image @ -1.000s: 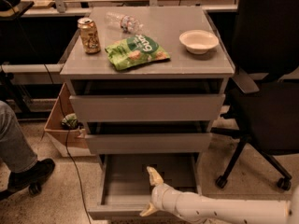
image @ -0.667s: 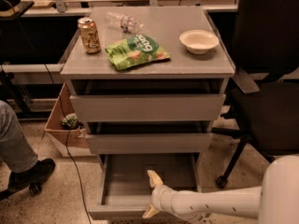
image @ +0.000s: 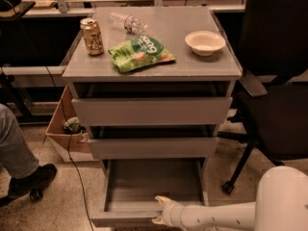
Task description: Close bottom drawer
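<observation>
Camera view.

A: How many of each thing are shown?

B: Three drawers are counted in the grey cabinet [image: 151, 110]. The bottom drawer [image: 149, 182] is drawn out toward the viewer at floor level, and its bare tray is exposed. On the cabinet top, four items are laid: one can [image: 91, 36], one clear plastic bottle [image: 126, 22] on its side, one green snack bag [image: 140, 53] and one white bowl [image: 205, 42].

A: How is the arm posed?

B: One white arm [image: 216, 215] is extended from the lower right, roughly level, toward the left. The gripper [image: 158, 210] is held at the middle of the drawer's front edge. Its two fingers [image: 162, 200] are spread apart, one at the rim and one lower, before the front panel; no object is clasped.

A: What is placed around the cabinet?

B: One black office chair [image: 274, 81] is set just beside it on the right. One cardboard box [image: 62, 134] is set against its left side, with one cable [image: 72, 167] trailed over the floor there. One trousered leg [image: 14, 143] with a black shoe is seen at the left edge. The lower right corner is covered by the arm's rounded white housing [image: 284, 201].
</observation>
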Motion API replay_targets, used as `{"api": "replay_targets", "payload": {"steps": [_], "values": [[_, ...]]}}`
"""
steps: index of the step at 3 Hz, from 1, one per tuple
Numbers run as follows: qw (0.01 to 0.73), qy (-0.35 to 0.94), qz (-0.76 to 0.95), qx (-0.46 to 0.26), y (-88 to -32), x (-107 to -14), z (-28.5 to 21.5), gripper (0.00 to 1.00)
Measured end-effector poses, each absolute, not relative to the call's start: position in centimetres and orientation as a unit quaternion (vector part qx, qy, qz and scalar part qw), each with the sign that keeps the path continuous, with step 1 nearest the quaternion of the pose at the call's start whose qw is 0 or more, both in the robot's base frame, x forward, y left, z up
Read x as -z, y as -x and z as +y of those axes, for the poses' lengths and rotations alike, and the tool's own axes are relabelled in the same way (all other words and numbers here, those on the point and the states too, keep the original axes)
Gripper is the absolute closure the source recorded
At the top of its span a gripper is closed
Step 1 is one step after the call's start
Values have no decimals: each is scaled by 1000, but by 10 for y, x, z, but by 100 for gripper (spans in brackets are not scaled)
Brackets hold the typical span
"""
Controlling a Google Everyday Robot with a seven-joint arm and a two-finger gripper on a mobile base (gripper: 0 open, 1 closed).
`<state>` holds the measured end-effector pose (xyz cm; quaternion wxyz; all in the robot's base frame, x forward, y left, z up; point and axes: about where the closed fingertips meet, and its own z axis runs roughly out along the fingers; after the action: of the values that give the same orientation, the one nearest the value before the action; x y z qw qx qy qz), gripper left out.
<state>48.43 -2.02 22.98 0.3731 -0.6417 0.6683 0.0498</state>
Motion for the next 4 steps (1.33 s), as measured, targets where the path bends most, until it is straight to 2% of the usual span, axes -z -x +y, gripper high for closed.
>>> {"api": "replay_targets", "payload": {"steps": [2, 3, 4], "values": [[386, 614, 687, -29, -463, -232, -49, 89], [384, 608, 695, -24, -447, -239, -57, 100], [375, 606, 701, -34, -429, -234, -59, 100]]}}
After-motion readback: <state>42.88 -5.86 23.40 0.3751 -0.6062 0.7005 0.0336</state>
